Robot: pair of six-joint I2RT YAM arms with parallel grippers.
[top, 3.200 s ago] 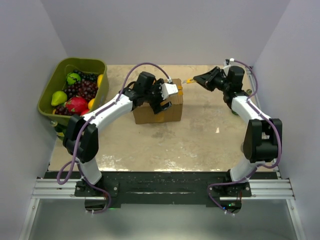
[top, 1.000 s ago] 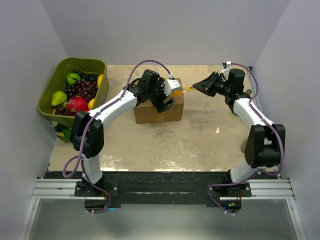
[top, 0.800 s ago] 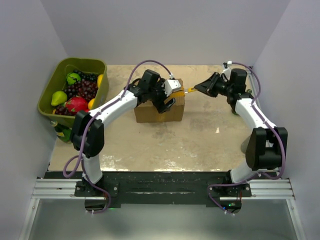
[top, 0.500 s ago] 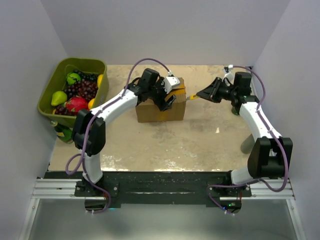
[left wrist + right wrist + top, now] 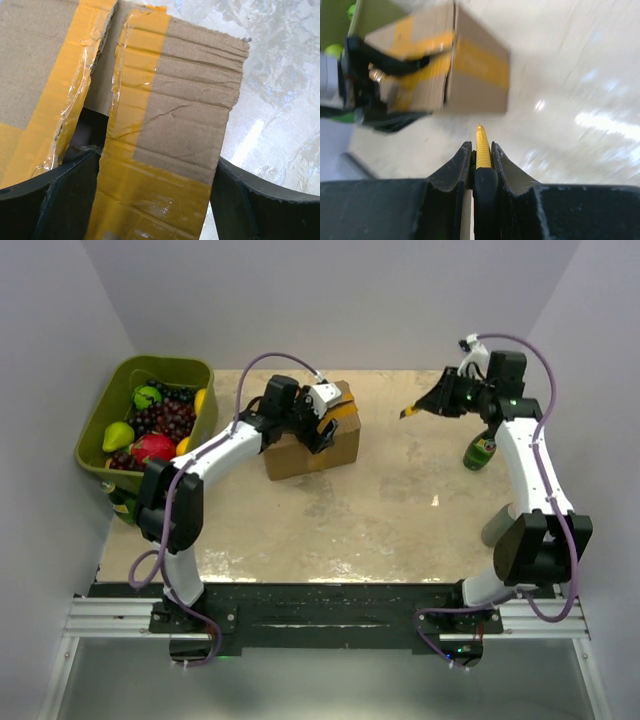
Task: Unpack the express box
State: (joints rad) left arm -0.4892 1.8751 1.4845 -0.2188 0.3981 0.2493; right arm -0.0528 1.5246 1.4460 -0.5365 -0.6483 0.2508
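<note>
Express box [image 5: 318, 436] sits upper centre of surface [image 5: 380, 510], left gripper [image 5: 325, 423] jaws wide astride 1 taped flap; right gripper [image 5: 425, 406], upper right, clamps yellow knife [image 5: 481, 146].

No writing is showing legibly anywhere; the express box [image 5: 312, 438] is presenting only bare cardboard and yellow tape [image 5: 137, 95], and the green bottle [image 5: 480, 452] at far right is too small to read.
</note>
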